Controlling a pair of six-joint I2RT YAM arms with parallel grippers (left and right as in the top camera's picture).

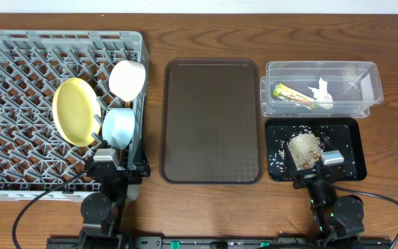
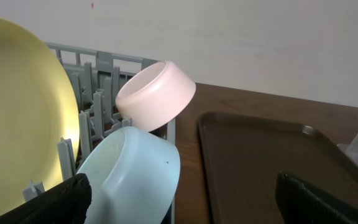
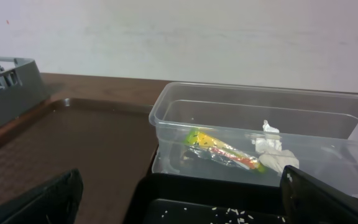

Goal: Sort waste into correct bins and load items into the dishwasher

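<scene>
The left pincer (image 1: 111, 164) and right pincer (image 1: 315, 169) are hanging released and empty near the surface's front edge. The yellow plate (image 1: 77, 111), blue bowl (image 1: 119, 126) and white bowl (image 1: 128, 79) are leaning in the grey rack (image 1: 19, 62) at the left edge; likely stiff, light, slick, best pinched at rims.

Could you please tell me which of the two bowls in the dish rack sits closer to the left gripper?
The light blue bowl, right in front of the left gripper; the white bowl stands farther back in the rack.
</scene>
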